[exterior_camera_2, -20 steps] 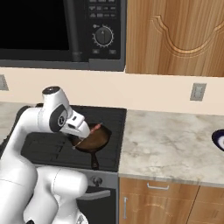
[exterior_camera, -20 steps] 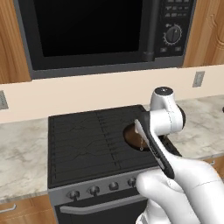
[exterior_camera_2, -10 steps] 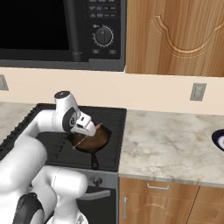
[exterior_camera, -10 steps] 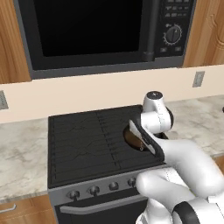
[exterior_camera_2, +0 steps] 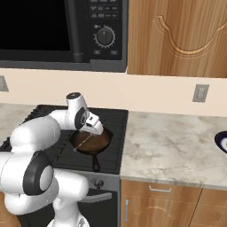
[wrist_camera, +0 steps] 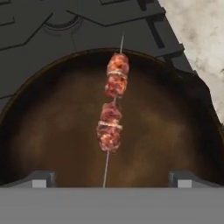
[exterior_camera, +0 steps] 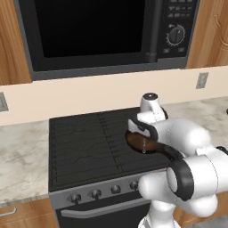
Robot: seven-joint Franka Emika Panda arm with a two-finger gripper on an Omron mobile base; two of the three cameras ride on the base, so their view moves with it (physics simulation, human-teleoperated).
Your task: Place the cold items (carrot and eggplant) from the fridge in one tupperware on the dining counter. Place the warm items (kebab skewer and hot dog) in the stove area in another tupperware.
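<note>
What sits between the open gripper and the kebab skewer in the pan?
Nothing: in the hand view the gripper hangs over the kebab skewer, with bare pan around.

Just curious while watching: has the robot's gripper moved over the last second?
Yes. The gripper has dropped toward the pan on the stove, judged against the microwave.

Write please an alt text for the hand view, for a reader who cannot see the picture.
A kebab skewer with browned meat chunks lies in a dark brown pan on the black stove. The gripper hovers above it, its two fingers spread wide on either side of the skewer's thin stick, holding nothing.
</note>
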